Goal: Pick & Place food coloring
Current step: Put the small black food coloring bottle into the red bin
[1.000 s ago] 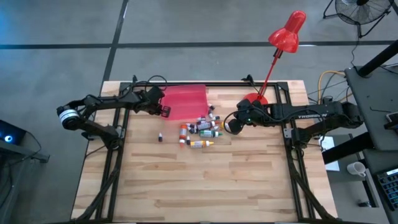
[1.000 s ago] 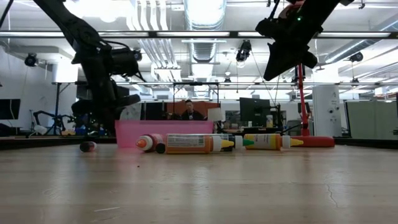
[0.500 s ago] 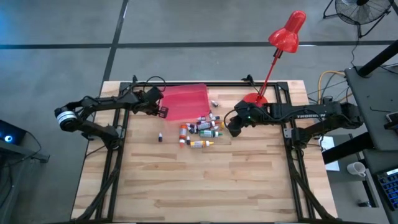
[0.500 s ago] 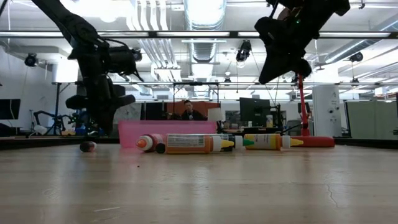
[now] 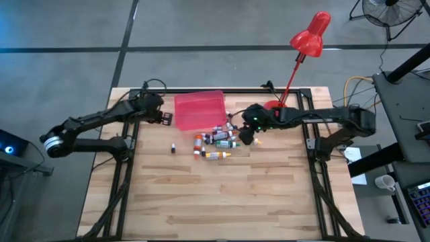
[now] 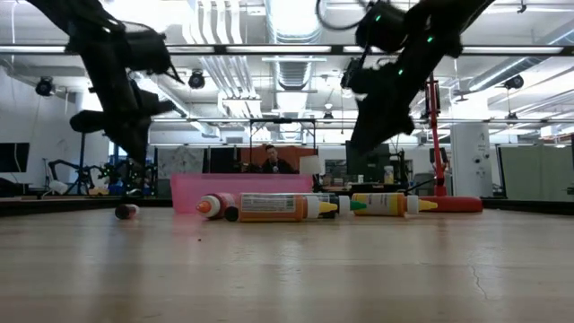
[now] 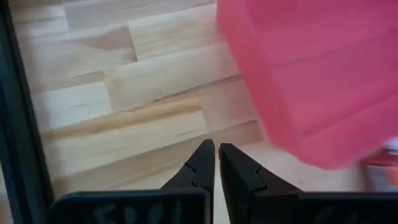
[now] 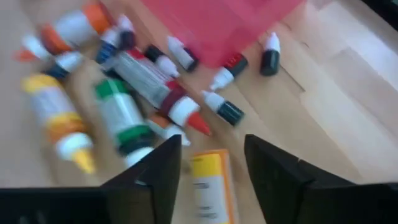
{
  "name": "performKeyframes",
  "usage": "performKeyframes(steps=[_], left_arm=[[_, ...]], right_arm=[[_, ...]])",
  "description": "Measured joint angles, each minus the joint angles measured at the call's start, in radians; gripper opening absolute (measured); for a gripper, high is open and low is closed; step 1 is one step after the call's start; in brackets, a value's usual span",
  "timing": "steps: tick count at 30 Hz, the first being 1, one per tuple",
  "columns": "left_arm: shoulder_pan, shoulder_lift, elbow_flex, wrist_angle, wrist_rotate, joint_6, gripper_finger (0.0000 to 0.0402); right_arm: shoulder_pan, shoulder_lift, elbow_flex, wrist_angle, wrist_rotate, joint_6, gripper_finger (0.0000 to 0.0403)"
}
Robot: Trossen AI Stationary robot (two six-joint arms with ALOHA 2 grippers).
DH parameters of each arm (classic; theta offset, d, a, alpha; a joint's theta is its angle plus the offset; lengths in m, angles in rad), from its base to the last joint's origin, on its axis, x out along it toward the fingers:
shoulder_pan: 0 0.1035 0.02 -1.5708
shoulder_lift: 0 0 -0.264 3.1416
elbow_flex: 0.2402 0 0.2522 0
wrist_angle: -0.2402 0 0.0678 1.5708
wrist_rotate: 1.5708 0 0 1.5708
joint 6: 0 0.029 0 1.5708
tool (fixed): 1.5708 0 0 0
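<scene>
The food coloring lies as a loose heap of several small bottles on the wooden table, just right of and in front of the flat pink tray. One tiny bottle lies apart to the left. My right gripper hovers open over the heap's right side, with an orange-yellow bottle showing below the gap. It hangs clear above the bottles in the low view. My left gripper is shut, left of the tray, above the table.
A red desk lamp stands with its base at the far right, behind my right arm. Black frame rails run along the table's left and right sides. Bare wood fills the near half.
My right gripper has moved toward the table's left edge, over the heap of bottles, and has come down. My left gripper has drawn away from the tray toward the table's left edge and risen a little. The bottles and the tray have stayed where they were.
</scene>
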Motion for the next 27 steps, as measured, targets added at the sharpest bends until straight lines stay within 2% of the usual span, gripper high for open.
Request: performKeyframes(steps=[3, 6, 11, 18, 27], left_arm=[[-0.002, -0.057, 0.0, -0.012, 0.06, -0.041, 0.0], [-0.005, -0.105, 0.0, -0.017, 0.113, -0.086, 0.0], [-0.013, -0.17, 0.0, -0.021, 0.121, -0.141, 0.0], [-0.016, -0.219, 0.0, -0.022, 0.121, -0.179, 0.0], [-0.016, -0.225, 0.0, -0.056, 0.121, -0.195, 0.0]], right_arm=[[-0.054, 0.078, 0.029, -0.002, -0.016, -0.017, 0.0188], [-0.141, 0.144, 0.062, 0.003, -0.087, -0.021, 0.019], [-0.245, 0.243, 0.132, 0.006, -0.14, -0.117, 0.018], [-0.237, 0.397, 0.255, 0.001, -0.159, -0.293, 0.0174], [-0.238, 0.511, 0.339, -0.002, -0.166, -0.271, 0.0169]])
